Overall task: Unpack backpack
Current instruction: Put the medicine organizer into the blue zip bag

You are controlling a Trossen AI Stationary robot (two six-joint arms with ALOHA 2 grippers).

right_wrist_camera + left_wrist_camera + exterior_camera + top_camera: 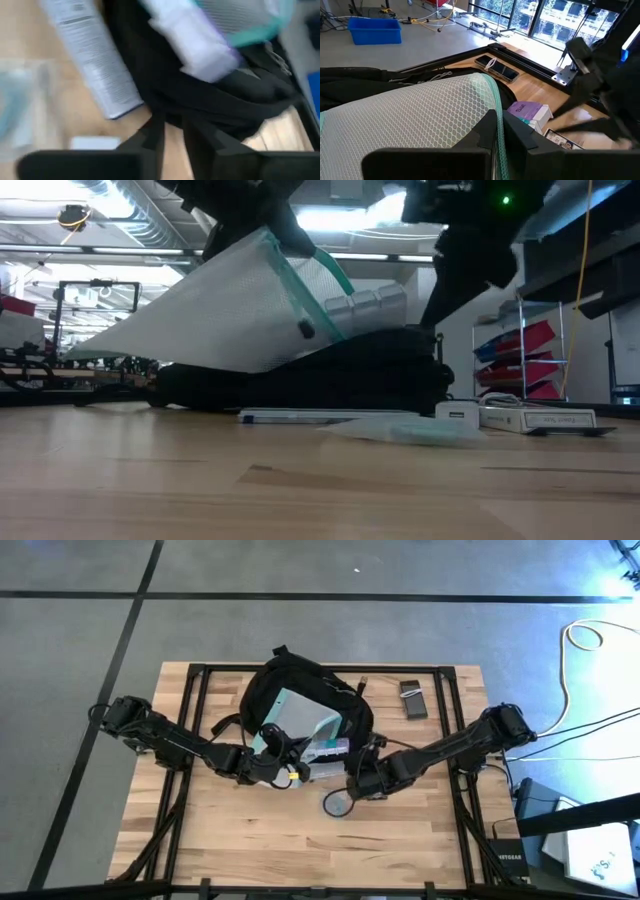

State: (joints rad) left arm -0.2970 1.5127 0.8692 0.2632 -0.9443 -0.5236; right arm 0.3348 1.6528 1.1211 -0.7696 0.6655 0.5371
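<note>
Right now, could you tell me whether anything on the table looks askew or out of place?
Yes: the mesh pouch sticks up at a slant out of the backpack, pinched at its teal edge by the left gripper. A white tube and a small white box lie loose on the table beside the backpack.

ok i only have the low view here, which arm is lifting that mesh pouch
observer: the left one. In its wrist view the left tool is shut on the teal edge of the mesh pouch.
operator: and where's the right arm, i just see a dark shape
observer: from above, the right tool sits at the near right corner of the backpack, beside a purple-and-white box.
operator: anything behind the bag i'm missing
observer: yes, a dark phone lies flat on the table at the far side, to the right of the backpack.
</note>
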